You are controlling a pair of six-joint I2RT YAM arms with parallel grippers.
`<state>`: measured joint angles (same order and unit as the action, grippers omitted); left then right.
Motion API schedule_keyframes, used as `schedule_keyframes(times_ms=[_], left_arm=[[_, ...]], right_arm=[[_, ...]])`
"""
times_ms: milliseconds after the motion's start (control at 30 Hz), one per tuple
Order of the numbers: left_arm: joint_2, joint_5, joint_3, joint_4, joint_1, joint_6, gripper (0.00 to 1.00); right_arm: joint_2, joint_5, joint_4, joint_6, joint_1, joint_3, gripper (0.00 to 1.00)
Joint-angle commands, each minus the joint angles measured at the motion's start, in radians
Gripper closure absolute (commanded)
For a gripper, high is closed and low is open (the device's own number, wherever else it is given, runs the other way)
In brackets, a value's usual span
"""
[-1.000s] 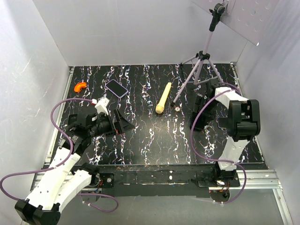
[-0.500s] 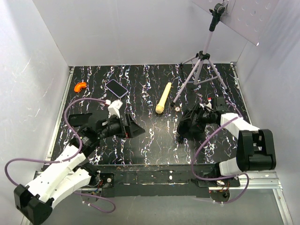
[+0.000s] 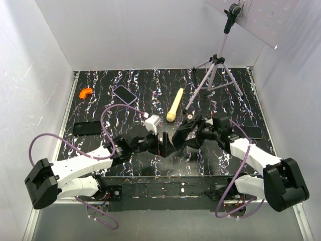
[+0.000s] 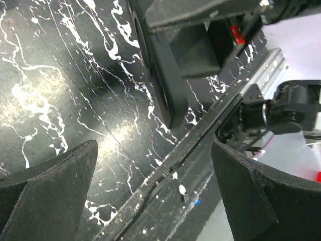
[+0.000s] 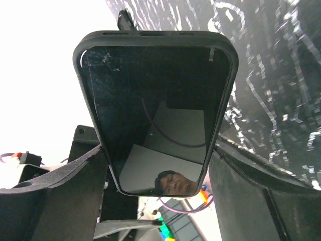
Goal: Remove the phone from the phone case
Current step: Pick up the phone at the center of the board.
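Phone sits in its black case, clamped by the sides in the right gripper, up over the table's middle. Left gripper gapes wide and empty at the case's 8 o'clock, the case beyond its fingertips.

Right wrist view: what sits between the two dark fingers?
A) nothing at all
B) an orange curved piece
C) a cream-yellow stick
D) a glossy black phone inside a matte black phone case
D: the right gripper clamps the long sides of the matte black phone case, and the glossy black phone sits inside it, screen towards the camera.
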<state>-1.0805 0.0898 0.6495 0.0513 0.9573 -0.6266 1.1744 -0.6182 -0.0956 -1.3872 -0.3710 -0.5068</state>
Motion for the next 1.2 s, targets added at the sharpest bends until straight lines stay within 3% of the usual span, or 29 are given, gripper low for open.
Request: schedule_keyframes(times_ms=[0,200,367,467,500,567,600,667,800,933,1067,1167], left_arm=[[-0.051,-0.111,0.039,-0.111,0.021,0.064,0.07],[-0.07,-0.159,0.039,-0.128,0.028,0.079,0.2],[-0.073,-0.11,0.041,-0.128,0.028,0.091,0.74],[-0.068,-0.044,0.042,-0.108,0.028,0.105,1.0],[-0.052,-0.047,0.058,-0.058,0.028,0.129,1.0],[-0.012,-0.03,0.078,0.042,0.02,0.184,1.0],[0.007,-0.004,0.088,0.083,0.011,0.211,1.0],[0.048,0.088,0.113,0.158,-0.026,0.267,1.0],[0.111,0.35,0.139,0.261,-0.171,0.318,1.0],[0.128,0.537,0.166,0.304,-0.296,0.337,1.0],[0.108,0.626,0.223,0.352,-0.318,0.37,1.0],[0.08,0.79,0.252,0.363,-0.318,0.398,1.0]], right_arm=[[-0.044,0.075,-0.119,-0.225,-0.103,-0.025,0.99],[-0.07,0.133,-0.136,-0.3,-0.206,-0.036,0.99],[-0.081,0.189,-0.13,-0.325,-0.269,-0.049,0.99],[-0.071,0.202,-0.176,-0.303,-0.284,-0.044,0.99],[-0.064,0.177,-0.24,-0.194,-0.281,-0.05,0.69],[-0.053,0.115,-0.183,0.035,-0.276,-0.116,0.32],[-0.045,0.098,0.002,0.162,-0.276,-0.206,0.24],[-0.021,0.1,0.315,0.43,-0.284,-0.342,0.18],[-0.07,0.222,0.609,0.807,-0.284,-0.426,0.1],[-0.127,0.111,0.663,0.942,-0.246,-0.447,0.07],[-0.144,0.069,0.718,1.027,-0.232,-0.49,0.06],[-0.101,0.086,0.799,1.117,-0.229,-0.55,0.07]])
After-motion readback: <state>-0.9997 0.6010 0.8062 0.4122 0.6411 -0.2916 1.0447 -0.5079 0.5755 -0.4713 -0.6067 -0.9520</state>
